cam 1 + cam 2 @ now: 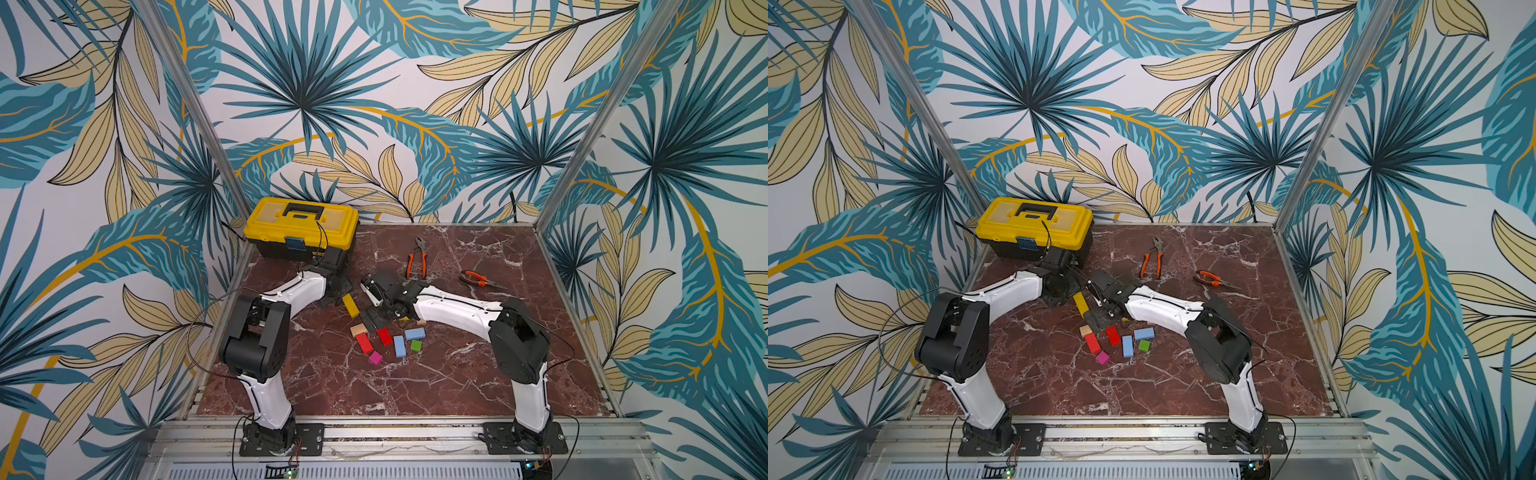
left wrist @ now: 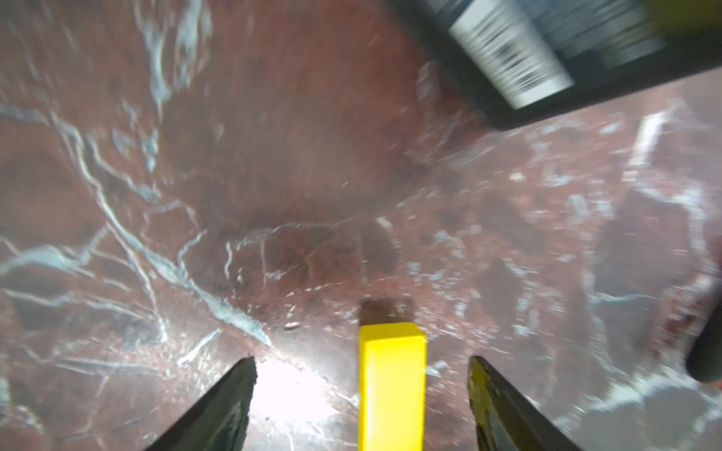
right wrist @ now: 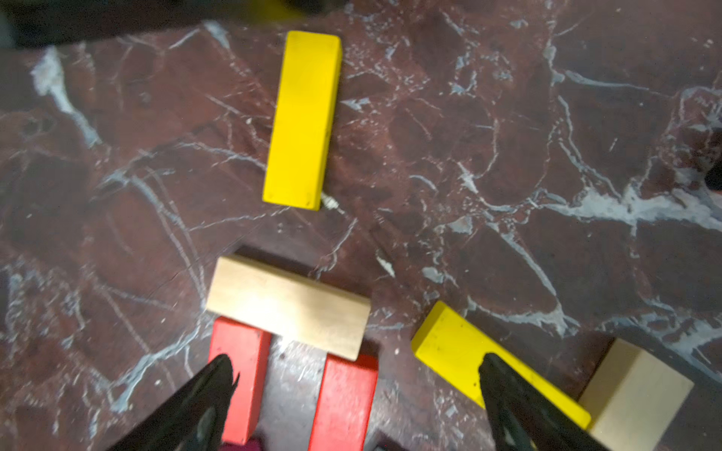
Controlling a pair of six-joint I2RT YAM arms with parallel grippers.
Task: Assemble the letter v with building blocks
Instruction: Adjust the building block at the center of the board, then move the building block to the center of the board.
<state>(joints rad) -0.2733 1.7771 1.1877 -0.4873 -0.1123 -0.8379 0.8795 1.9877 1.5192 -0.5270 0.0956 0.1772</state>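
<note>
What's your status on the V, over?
Left gripper open, straddling yellow bar, not touching. Right gripper open over loose blocks. No V yet. Pliers off to the far side, clear.

Left arm bent at the elbow, forearm reaching toward 2 o'clock; right arm toward 10 o'clock. Left gripper and right gripper face the table, jaws wide apart.

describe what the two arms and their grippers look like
Both the left arm and right arm have white shells with bulky black joints, and a thin black cable loops alongside each. The left gripper and right gripper have black, tapering fingers.
</note>
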